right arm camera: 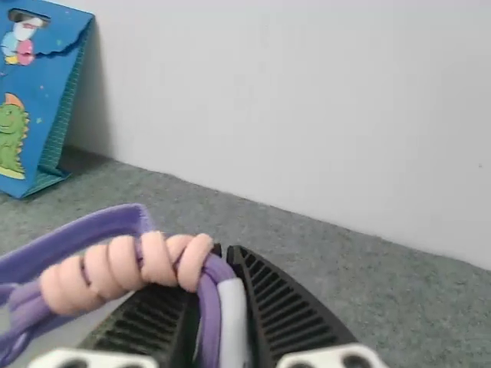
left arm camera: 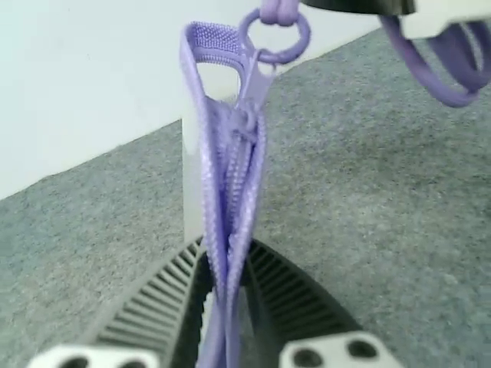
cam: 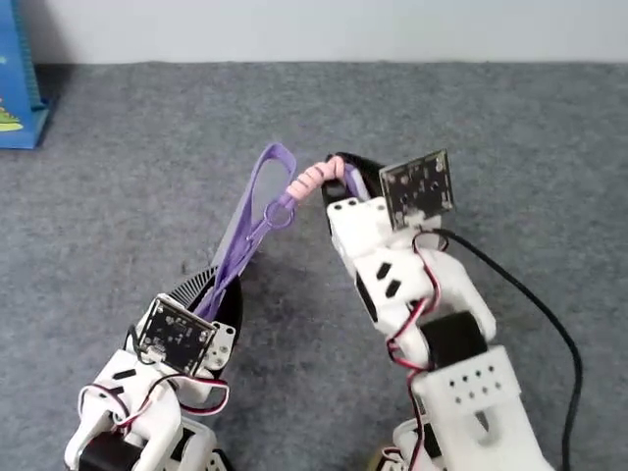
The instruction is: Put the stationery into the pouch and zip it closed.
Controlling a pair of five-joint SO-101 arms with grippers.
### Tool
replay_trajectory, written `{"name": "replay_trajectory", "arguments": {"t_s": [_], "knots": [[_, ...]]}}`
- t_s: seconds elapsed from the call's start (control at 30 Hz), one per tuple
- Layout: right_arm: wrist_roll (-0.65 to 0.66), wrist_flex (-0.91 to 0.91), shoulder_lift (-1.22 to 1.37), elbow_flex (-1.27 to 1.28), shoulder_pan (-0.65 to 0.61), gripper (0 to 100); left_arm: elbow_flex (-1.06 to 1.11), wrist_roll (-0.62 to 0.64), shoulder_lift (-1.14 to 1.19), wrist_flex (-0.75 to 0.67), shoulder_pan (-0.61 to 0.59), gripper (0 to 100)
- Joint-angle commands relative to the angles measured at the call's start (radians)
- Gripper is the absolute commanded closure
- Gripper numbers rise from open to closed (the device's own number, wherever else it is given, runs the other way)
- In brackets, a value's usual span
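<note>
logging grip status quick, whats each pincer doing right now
left pincer: closed on the end of the purple pouch
right pincer: closed on the purple cord strap beside its pink coil

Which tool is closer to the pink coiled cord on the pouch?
Right. The right tool is shut on the purple strap, with the pink coil at its tips. The left tool grips the pouch at its opposite end.

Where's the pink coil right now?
High view: the pink coil sits near the centre, wound on the purple strap, between the zipper ring of the pouch and the right gripper, which clamps that strap.
</note>
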Motion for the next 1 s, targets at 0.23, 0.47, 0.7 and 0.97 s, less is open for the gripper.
{"name": "replay_trajectory", "arguments": {"t_s": [0.23,0.47,0.7,0.97], "knots": [[-0.044,0.061,0.117,-0.092,0.045,99.1,-0.021,0.011,-0.014,0.021,-0.005,99],[0.018,0.453,0.008,-0.129,-0.073,85.0,-0.019,0.011,-0.014,0.021,-0.005,99],[0.02,0.638,-0.067,-0.192,-0.213,81.2,-0.019,0.009,-0.014,0.02,-0.005,99],[0.018,0.642,-0.097,-0.196,-0.341,81.2,-0.004,0.006,-0.014,0.017,-0.005,99]]}}
